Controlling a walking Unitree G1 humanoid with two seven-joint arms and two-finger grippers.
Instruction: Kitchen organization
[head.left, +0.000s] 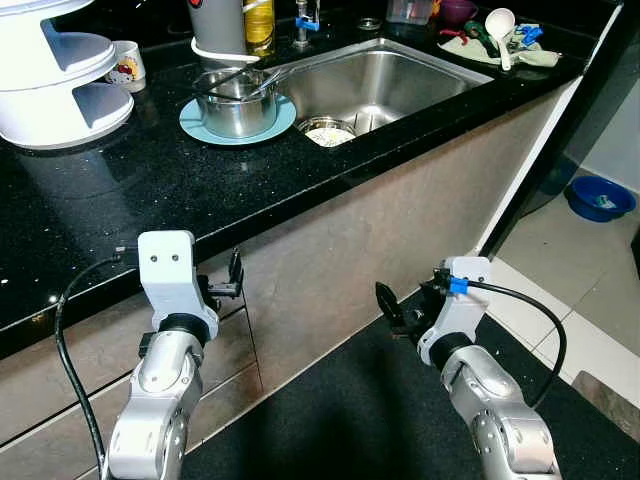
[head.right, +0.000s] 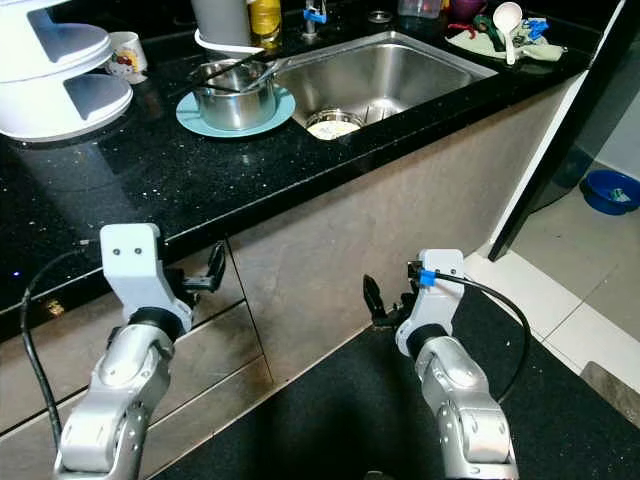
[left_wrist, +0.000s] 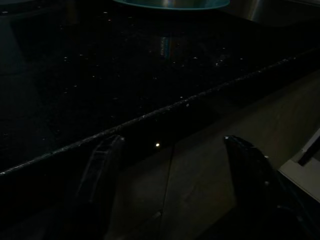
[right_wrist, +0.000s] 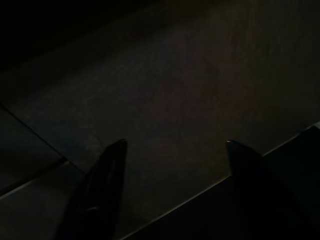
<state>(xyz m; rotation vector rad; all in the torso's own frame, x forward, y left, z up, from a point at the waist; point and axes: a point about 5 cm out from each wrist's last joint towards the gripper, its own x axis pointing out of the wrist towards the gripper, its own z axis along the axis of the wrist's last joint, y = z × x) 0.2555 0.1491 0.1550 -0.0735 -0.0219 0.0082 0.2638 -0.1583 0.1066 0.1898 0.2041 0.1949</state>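
Both arms low at cabinet front, left gripper (left_wrist: 170, 190) and right gripper (right_wrist: 172, 185) fingers apart, empty. Raise above black countertop (head.left: 150, 190) edge before reaching steel pot (head.left: 238, 103).

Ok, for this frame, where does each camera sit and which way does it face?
Left eye: on the head, looking down at the black counter, pot and sink; both silver arms show.
Right eye: beside it, same scene, slightly shifted.
Left wrist: along the open left pincer, facing the counter edge.
Right wrist: along the open right pincer, facing the dark cabinet front.
Shared: the teal plate appears in the eyes and the left wrist.
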